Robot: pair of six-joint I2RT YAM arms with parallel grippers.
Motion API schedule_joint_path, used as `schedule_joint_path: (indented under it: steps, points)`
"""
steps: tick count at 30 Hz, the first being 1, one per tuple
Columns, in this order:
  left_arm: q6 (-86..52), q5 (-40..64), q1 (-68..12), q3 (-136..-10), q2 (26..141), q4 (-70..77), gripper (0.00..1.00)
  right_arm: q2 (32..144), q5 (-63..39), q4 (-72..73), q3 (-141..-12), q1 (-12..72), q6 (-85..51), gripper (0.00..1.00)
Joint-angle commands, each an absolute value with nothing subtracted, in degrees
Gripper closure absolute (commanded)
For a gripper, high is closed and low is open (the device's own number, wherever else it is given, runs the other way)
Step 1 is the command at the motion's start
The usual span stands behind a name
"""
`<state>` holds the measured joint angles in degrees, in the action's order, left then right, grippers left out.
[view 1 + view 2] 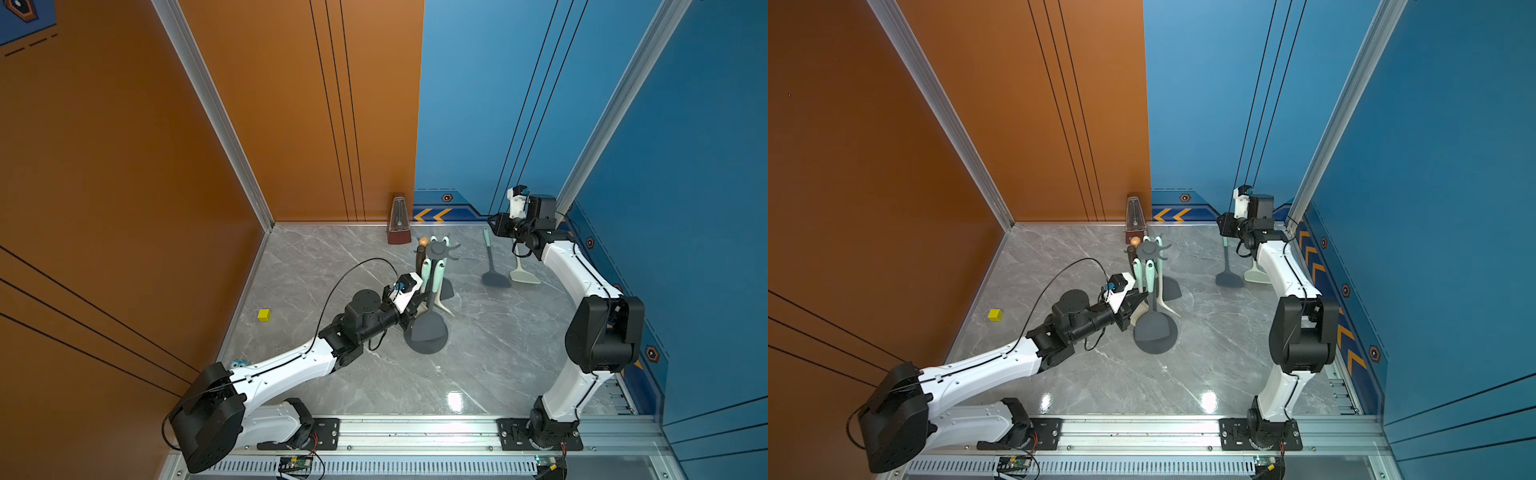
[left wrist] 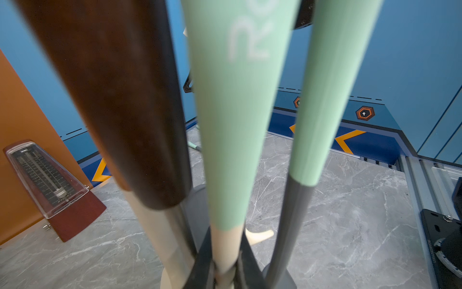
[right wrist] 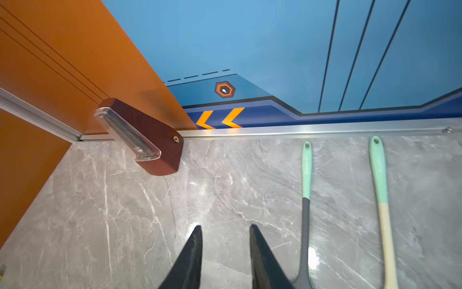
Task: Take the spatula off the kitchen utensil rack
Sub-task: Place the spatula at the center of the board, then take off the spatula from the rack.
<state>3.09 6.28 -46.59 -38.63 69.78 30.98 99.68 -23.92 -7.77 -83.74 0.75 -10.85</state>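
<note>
Pinching spatula (image 2: 235,125) with left gripper (image 2: 225,271); jaws pressed onto the cream shaft just under the mint handle; upright at the rack (image 1: 438,249), handle top up by the crown's near prongs, head low by the pole above the disc base; rack near the middle of table (image 1: 498,353), toward the back wall. Flanked in the left wrist view by brown handle (image 2: 120,100) and grey-shafted utensil (image 2: 330,100), both just beside spatula, both hanging; further mint handles behind the crown in both top views. Hovering right gripper (image 3: 225,226) over the table by the back right corner, well apart from rack; jaws spread, nothing between. Lying flat just beside it, grey utensil (image 3: 305,212) and cream utensil (image 3: 383,212); parallel, apart, mint handles toward the back wall. Standing at the back wall behind rack, metronome (image 1: 399,226); sitting near the left wall, yellow block (image 1: 264,314), well apart from everything else.
</note>
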Motion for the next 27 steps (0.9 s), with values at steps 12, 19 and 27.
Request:
schedule_joint_path:
  steps: [12, 19, 27]
  points:
    - [1.3, 5.0, -46.6, -37.3, 67.8, 29.8, 0.89, 77.1, -30.7, 4.0, -63.0, 11.7, -1.9, 0.65]
    - [1.4, 5.1, -46.6, -37.5, 67.7, 29.8, 0.89, 71.5, -32.5, 0.1, -62.7, 11.9, -1.1, 0.65]
    - [1.7, 5.0, -46.6, -37.5, 67.3, 29.8, 0.89, 65.2, -35.5, -1.1, -59.4, 12.0, -2.5, 0.62]
